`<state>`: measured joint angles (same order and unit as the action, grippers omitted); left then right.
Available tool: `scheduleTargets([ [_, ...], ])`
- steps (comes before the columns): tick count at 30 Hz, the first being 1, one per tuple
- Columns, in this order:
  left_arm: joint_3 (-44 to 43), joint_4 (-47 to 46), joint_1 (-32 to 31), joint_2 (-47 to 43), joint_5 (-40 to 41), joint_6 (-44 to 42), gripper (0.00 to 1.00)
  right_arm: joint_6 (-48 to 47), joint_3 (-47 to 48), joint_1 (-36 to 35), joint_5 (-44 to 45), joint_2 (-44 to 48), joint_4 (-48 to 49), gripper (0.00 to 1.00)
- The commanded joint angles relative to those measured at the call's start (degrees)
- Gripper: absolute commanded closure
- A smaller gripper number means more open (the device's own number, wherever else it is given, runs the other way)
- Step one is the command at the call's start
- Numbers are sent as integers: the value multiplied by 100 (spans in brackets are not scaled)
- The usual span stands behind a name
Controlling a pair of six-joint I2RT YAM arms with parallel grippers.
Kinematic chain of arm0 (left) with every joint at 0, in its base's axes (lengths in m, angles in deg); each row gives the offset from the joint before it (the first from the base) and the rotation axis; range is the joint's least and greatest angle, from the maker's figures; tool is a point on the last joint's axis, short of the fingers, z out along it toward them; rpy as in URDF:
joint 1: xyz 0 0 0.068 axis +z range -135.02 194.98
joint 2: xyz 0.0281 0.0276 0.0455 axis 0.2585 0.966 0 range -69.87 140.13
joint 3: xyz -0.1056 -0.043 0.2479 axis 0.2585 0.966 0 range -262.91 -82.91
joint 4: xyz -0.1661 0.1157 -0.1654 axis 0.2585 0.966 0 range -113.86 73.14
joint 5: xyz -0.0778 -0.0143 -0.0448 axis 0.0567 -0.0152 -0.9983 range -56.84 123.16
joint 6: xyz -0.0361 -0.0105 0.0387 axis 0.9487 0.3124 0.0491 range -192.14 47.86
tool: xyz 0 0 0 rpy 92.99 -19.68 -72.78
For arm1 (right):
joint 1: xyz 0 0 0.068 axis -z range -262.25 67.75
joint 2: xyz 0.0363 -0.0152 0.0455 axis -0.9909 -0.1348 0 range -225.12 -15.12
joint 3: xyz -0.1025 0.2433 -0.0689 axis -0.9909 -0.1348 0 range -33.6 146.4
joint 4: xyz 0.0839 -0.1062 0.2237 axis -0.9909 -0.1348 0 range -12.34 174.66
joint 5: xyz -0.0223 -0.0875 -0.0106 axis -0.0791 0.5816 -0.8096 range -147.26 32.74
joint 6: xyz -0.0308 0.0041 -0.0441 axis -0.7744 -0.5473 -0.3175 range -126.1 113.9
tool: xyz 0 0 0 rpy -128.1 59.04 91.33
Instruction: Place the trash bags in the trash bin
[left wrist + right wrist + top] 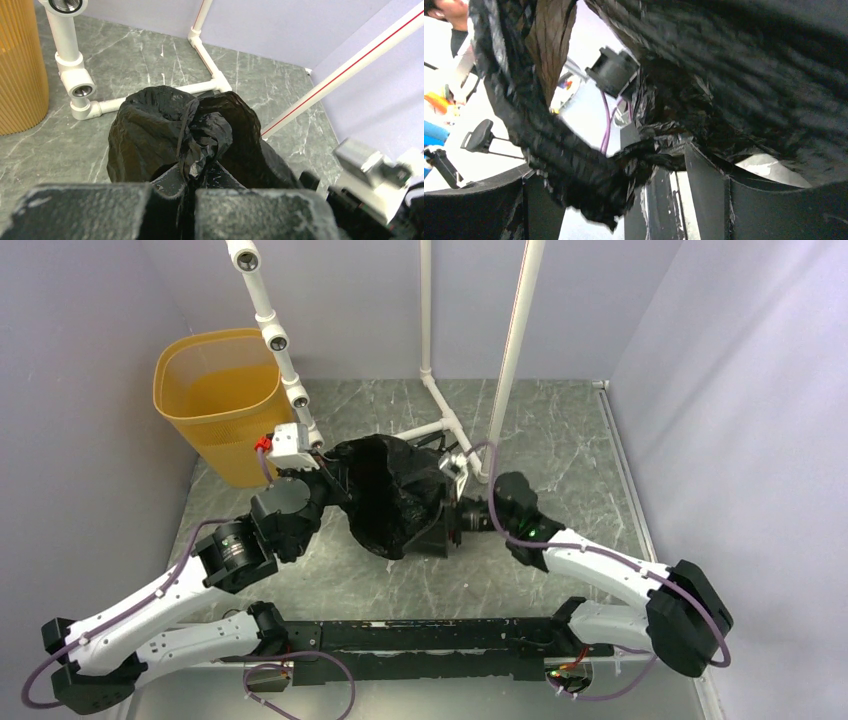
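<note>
Trash bag [150, 135]: thin black plastic, glossy, crinkled. Trash bin [20, 65]: yellow-orange translucent plastic, finely ribbed. Bench [150, 55]: grey marbled, smooth. Pipes [66, 35]: smooth white plastic. My left fingers [90, 210]: matt black, scuffed.

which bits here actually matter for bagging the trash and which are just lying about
Part of the job:
- trash bag, bunched between the arms
- trash bin, far left
- left hand, shut on the bag
- right hand, open around a fold of it

Just there:
- white pipe frame
- marbled table

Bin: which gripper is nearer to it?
Left. Left gripper, shut on the bag, sits close beside the bin; right gripper is beyond the bag, farther off.
</note>
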<state>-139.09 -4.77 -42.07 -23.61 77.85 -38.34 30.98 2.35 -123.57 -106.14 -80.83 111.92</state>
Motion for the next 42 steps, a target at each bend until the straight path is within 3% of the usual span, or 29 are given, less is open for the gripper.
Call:
scheduleTargets([
  [1,-106,-232,25,-4,-28,-47,98,-148,-576,-672,1292,176,1683,18],
  [5,-60,-245,28,-85,-31,-33,98,-26,-1038,-1023,2073,230,2889,24],
  [8,-60,-161,26,-145,-38,2,98,267,-1251,-1094,2289,226,3590,42],
  [11,21,-177,28,-243,-64,37,98,351,-1068,-1110,2139,152,3345,62],
  [17,158,-239,23,-385,-125,72,98,439,-356,-1124,1941,57,2786,80],
  [23,49,-298,28,-167,-454,-63,98,-859,1954,-1025,2567,-162,-361,81],
  [25,-3,-331,27,-113,-589,-126,97,-967,2782,-875,3253,-369,-1443,81],
  [27,0,-404,27,-124,-738,-183,97,-735,3415,-558,3316,-631,-2384,80],
  [29,47,-493,28,-163,-810,-196,97,-286,3519,-112,2531,-802,-2383,76],
  [31,92,-559,28,-219,-868,-244,98,275,3013,31,1728,-759,-1559,71],
  [34,84,-569,28,-233,-989,-292,98,939,2345,36,1189,-708,-291,60],
  [36,44,-581,28,-184,-1134,-304,98,1142,2377,45,848,-817,-260,51],
  [38,-18,-578,24,-106,-1228,-291,98,1085,2502,39,860,-783,-618,46],
  [42,-79,-584,26,20,-1185,-210,98,1169,2294,36,746,-455,-342,38],
])
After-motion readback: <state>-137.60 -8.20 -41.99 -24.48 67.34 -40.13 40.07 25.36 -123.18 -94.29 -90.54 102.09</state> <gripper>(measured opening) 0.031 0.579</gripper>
